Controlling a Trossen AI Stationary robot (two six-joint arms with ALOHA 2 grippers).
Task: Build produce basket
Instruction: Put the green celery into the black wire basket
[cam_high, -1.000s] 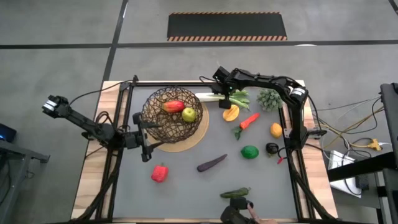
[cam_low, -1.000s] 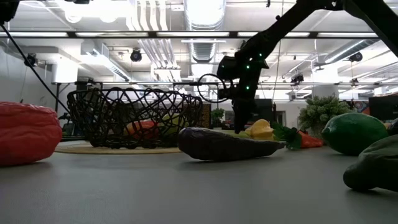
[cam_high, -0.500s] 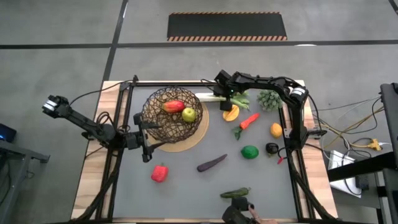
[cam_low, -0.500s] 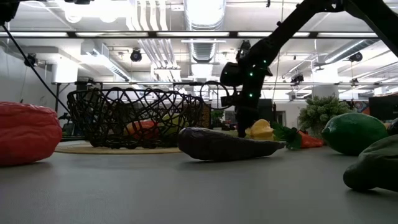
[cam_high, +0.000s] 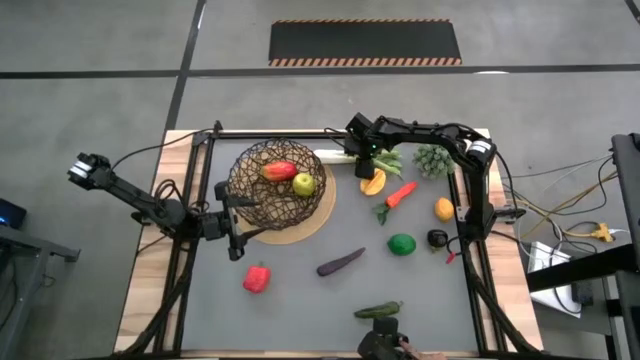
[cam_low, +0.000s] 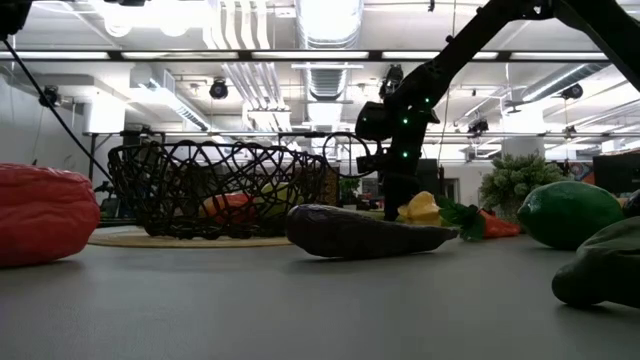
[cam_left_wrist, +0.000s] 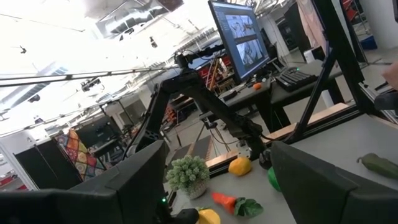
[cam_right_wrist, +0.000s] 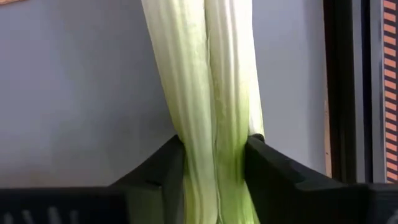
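Wire basket (cam_high: 278, 190) sits left of desk centre on its tan disc, with a red-yellow mango (cam_high: 279, 170) and green apple (cam_high: 304, 184) already inside; the left pincer (cam_high: 236, 226) waits just beside its rim, fingers apart and empty. Loose on the desk: red pepper (cam_high: 256, 278), eggplant (cam_high: 341, 262), cucumber (cam_high: 378, 311), carrot (cam_high: 399, 195), lime (cam_high: 401, 244), lemon (cam_high: 444, 209). Right pincer (cam_right_wrist: 214, 163) is at the far edge, clamped on the leek (cam_right_wrist: 208, 93), not lifted yet — roughly a quarter done, I'd judge.

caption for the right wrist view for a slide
Right end effector closed around the pale green leek on the grey table.
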